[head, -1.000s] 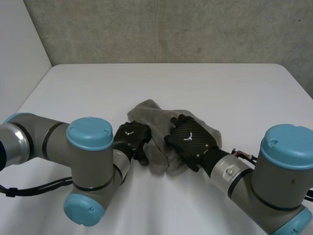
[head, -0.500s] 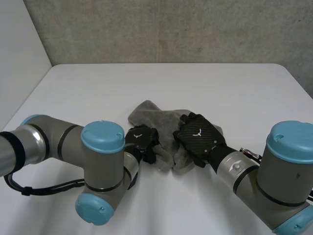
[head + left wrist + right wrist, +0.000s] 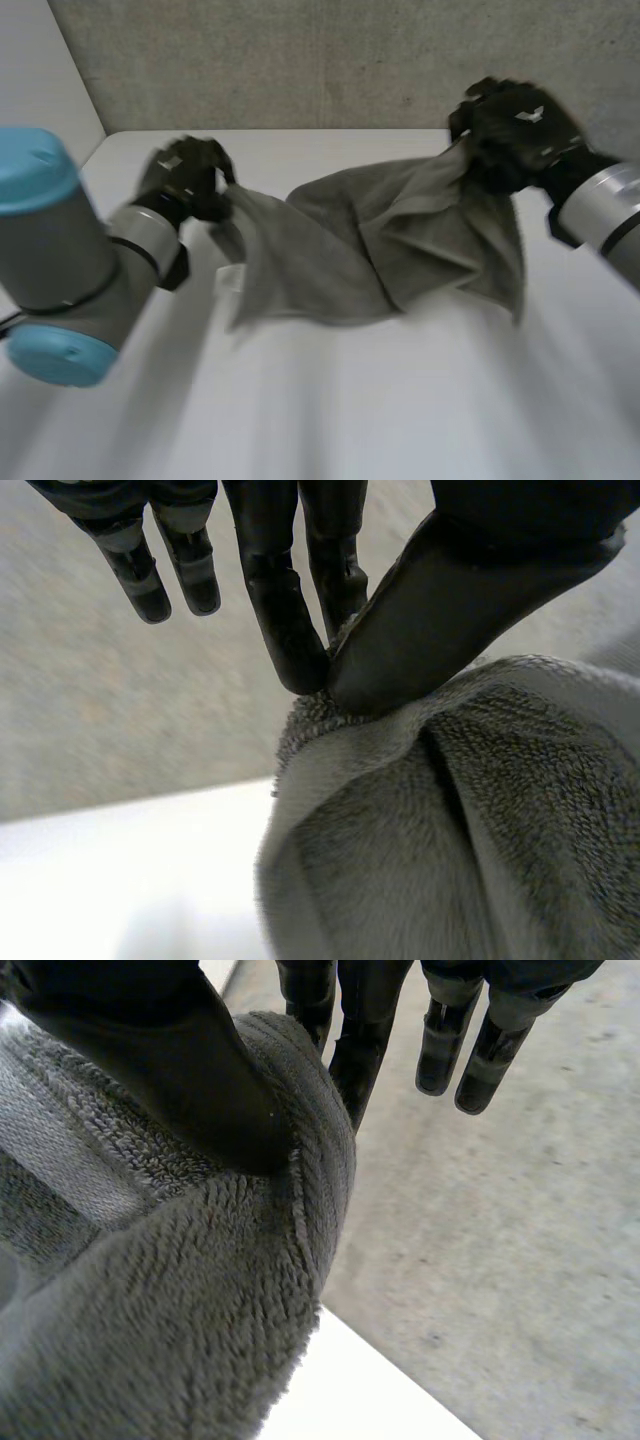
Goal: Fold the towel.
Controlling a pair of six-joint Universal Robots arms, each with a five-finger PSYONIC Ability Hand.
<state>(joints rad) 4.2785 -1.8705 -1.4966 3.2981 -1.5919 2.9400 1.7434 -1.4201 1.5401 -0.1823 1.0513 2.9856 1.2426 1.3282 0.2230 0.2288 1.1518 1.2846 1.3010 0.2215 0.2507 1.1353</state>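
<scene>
A rough grey wall [image 3: 300, 60] stands behind the white tabletop [image 3: 350, 400] in front of you. Your grey towel [image 3: 370, 245] hangs in the air above that tabletop. It is spread between the two hands and sags in loose folds in the middle. You cannot tell from the head view whether its lower edge touches the surface.

Your left hand [image 3: 185, 178] is at the towel's left end, raised near the tabletop's far left corner. In its wrist view the thumb and two fingers pinch the towel's edge, and the other fingers are straight and free.

Your right hand [image 3: 515, 125] is higher, in front of the wall, holding the towel's right end. In its wrist view the thumb presses the thick pile against the fingers behind it, and two more fingers point clear of the cloth.
</scene>
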